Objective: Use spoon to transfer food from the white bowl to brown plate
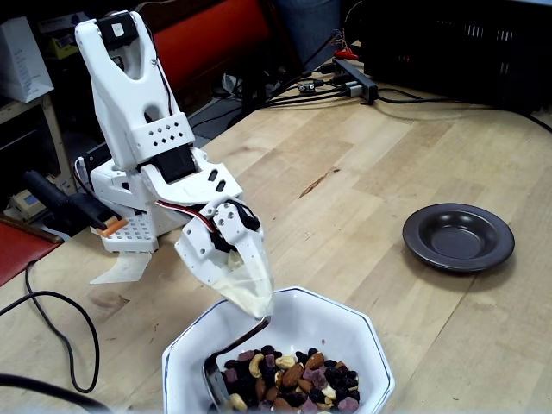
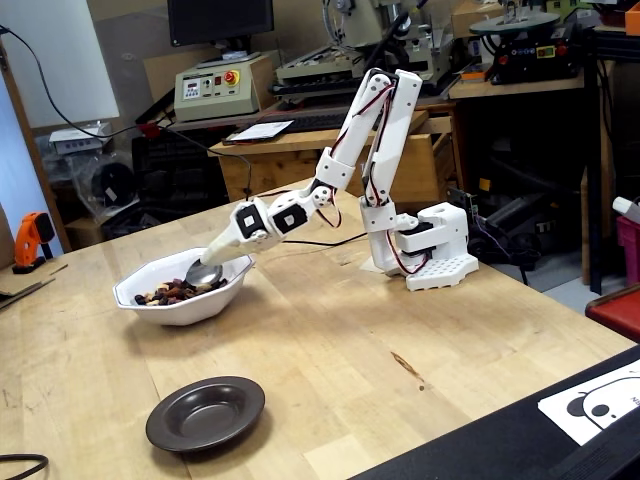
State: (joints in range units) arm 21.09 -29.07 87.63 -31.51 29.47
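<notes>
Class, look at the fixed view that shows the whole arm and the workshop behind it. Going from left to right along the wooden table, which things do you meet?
Orange tool → white bowl holding the food → spoon → arm's white base. The brown plate is left out: it sits nearer the camera, overlapping the bowl's span.

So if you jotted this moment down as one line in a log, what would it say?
pincer: shut on spoon | spoon: bowl end down in food | white bowl: holds food | brown plate: empty
</notes>
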